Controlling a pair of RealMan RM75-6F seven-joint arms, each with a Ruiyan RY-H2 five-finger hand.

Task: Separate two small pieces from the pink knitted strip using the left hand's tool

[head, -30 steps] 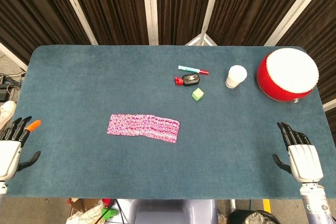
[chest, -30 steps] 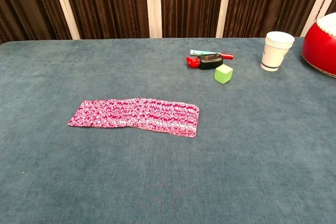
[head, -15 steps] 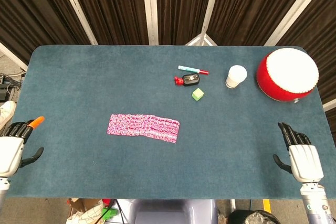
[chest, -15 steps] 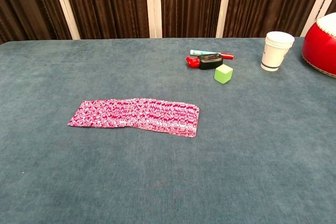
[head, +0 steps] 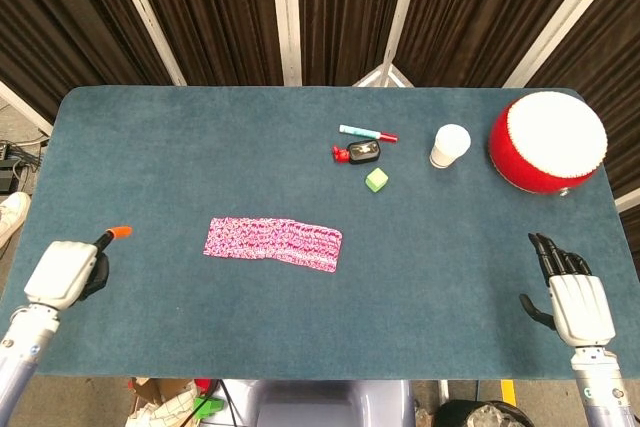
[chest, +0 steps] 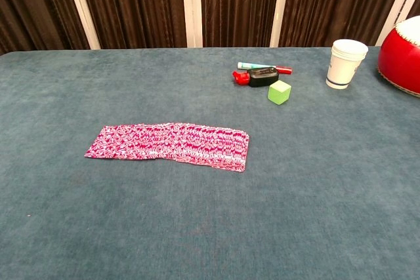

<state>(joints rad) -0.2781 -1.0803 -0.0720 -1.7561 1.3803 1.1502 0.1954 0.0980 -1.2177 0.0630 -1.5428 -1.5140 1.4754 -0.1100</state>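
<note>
Pink knitted strip (head: 273, 243) lies flat, uncut, mid-worktop (head: 200, 147), well clear of both robot hands. Left robot hand (head: 62, 274) closed except for an orange-tipped finger (head: 117, 232), tip aimed stripward, presumably for approach. Right robot hand (head: 572, 294) spread, empty, parked at the near right edge.

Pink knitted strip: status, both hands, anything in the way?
Left hand extends orange-tipped finger, left of the strip. Right hand open at the near right edge. Pink knitted strip flat, whole, untouched. Nothing between finger and strip.
</note>
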